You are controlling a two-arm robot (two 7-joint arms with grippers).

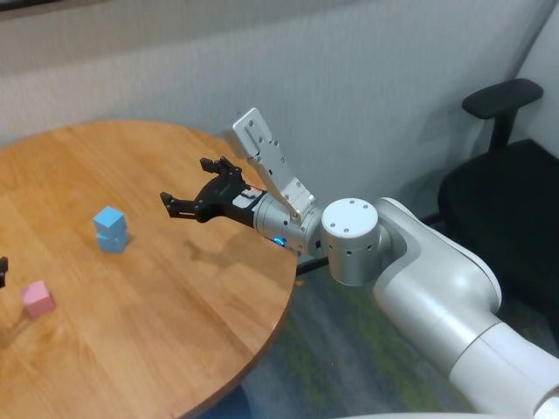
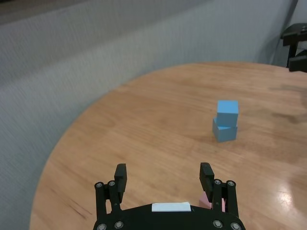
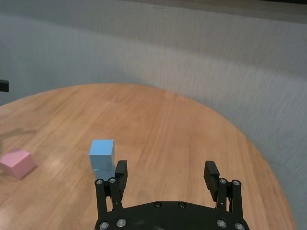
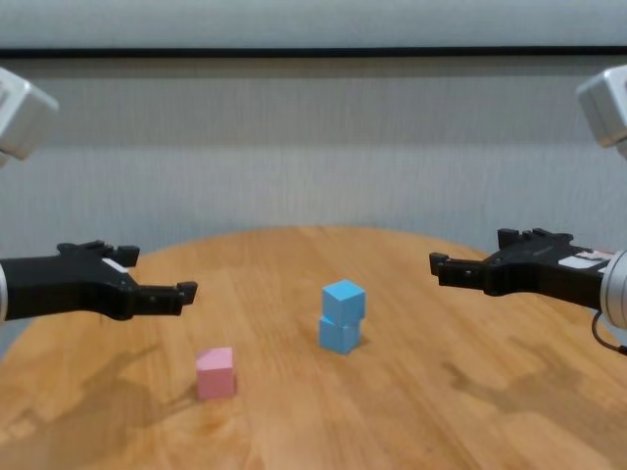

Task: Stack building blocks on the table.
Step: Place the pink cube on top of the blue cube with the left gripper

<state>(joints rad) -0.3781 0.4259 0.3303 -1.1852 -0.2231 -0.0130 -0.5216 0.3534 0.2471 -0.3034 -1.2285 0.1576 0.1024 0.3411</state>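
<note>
Two light blue matte cubes point(image 4: 341, 318) are stacked mid-counter point(image 4: 470, 411); the pink matte cube point(image 4: 216, 373) lies apart, below the left pincer point(image 4: 157, 284). Both pincers, right point(image 4: 470, 262) included, are held wide open, empty. Next, the pink cube is to be grasped and placed on top.

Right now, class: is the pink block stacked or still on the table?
Not stacked. The pink block sits alone on the table, apart from the two-high blue stack.
</note>
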